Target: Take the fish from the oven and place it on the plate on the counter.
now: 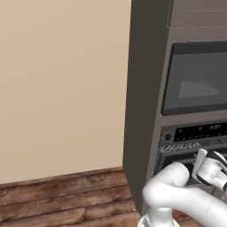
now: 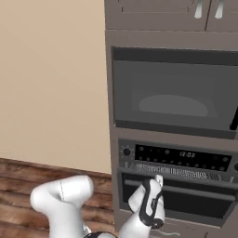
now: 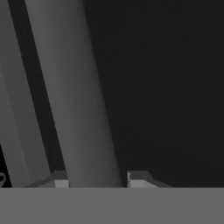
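Tall grey-brown cabinet column point(image 1: 144, 102) against a beige wall point(image 1: 62, 84), microwave point(image 2: 172, 93) above the oven point(image 2: 179, 186). Oven door slightly open; fish hidden. Pincer point(image 3: 95, 180) at the oven handle point(image 3: 72, 96), fingertips point(image 3: 139, 178) straddling the bar, closed around it.

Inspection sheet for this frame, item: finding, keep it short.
Surface: nothing seen; wood floor below.
Job's things: oven slightly open, display lit, handle bar across the door.
Clutter: nothing seen.
Grippers: gripper at the oven handle, fingertips on either side of the bar; grip cannot be told.
Cables: nothing seen.
Surroundings: microwave above the oven, beige wall to the left, cabinet doors on top.
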Motion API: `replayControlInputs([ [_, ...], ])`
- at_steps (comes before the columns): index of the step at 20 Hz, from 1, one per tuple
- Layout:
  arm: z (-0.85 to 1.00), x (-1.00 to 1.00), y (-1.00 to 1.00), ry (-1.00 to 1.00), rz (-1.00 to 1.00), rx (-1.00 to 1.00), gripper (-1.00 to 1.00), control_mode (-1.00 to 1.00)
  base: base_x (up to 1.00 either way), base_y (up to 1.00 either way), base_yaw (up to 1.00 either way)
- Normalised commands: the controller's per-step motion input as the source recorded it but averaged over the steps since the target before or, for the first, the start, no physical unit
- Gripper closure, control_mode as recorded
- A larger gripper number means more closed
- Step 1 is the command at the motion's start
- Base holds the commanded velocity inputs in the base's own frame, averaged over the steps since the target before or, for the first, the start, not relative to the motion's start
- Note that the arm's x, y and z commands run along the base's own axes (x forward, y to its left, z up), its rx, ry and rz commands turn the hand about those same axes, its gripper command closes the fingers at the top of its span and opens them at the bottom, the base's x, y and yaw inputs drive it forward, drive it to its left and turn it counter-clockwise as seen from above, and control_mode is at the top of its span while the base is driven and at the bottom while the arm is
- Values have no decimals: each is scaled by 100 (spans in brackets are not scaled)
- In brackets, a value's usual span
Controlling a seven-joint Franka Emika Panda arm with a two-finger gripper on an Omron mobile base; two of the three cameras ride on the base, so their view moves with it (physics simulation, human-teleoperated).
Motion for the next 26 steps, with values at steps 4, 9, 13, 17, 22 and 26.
replayControlInputs([
  [4,-15,-100,-10,0,7,0,100,-100,0,0,0],
  [9,-41,-100,-37,-3,11,-1,100,-100,0,0,0],
  [13,-39,-100,-27,-11,0,-7,100,-100,0,0,0],
  [17,27,-100,-50,4,5,0,100,-100,0,0,0],
  [22,92,-100,-42,29,0,-2,100,-100,0,0,0],
  [26,100,-65,-30,21,0,-3,100,-100,0,0,0],
])
